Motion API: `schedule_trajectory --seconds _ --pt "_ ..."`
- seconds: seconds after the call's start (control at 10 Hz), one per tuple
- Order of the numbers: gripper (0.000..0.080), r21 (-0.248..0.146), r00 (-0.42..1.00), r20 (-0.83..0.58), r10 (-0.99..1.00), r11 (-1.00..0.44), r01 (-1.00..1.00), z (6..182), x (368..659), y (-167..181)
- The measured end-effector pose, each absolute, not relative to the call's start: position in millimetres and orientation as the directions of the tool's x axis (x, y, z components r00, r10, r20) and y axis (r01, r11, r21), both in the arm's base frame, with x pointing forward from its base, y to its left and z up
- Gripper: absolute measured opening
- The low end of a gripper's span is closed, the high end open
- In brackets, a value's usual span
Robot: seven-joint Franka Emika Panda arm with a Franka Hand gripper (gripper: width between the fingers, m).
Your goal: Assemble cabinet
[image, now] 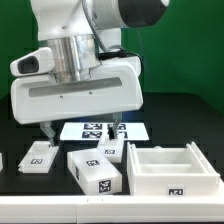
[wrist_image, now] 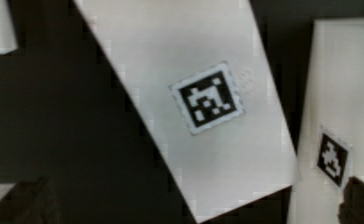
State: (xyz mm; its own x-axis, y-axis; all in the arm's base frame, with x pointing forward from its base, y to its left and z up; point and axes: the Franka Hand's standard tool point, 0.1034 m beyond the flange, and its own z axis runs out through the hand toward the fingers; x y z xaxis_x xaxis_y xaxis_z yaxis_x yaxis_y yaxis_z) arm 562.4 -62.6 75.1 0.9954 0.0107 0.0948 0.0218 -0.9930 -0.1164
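The cabinet (image: 170,170) is a white open box frame with a small tag on its front, standing at the exterior view's right. My gripper (image: 83,132) hangs above the table behind the loose parts, with the jaws wide apart and nothing between them. A white tagged block (image: 98,168) lies in front of it, a second one (image: 38,156) lies to the exterior view's left, and a small one (image: 110,150) sits beside the first. The wrist view shows a long white panel (wrist_image: 188,100) with one tag below my gripper (wrist_image: 182,215), and another white tagged part (wrist_image: 348,110) beside it.
The marker board (image: 103,129) lies flat on the black table behind the parts, between my fingers in the exterior view. The table's front edge runs close below the blocks. A green wall stands behind.
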Motion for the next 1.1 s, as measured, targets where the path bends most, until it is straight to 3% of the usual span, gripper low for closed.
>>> schedule_trajectory --seconds 0.3,0.5,0.7,0.8,0.9,1.1 --pt "0.0796 -0.083 0.982 0.095 0.163 -0.982 0.171 73.3 559.5 -67.9" --pt "0.0796 -0.027 0.817 0.088 0.571 -0.818 0.575 70.4 551.1 -79.5" --pt "0.0796 0.033 0.590 0.031 0.807 -0.591 0.806 66.3 546.7 -76.0" --pt "0.0796 -0.008 0.572 0.022 0.820 -0.572 0.820 66.5 541.8 -79.0" --pt "0.0796 0.008 0.513 0.008 0.859 -0.513 0.859 67.9 543.5 -87.6" --pt "0.0796 0.002 0.377 -0.017 0.926 -0.377 0.926 66.3 539.2 -92.0"
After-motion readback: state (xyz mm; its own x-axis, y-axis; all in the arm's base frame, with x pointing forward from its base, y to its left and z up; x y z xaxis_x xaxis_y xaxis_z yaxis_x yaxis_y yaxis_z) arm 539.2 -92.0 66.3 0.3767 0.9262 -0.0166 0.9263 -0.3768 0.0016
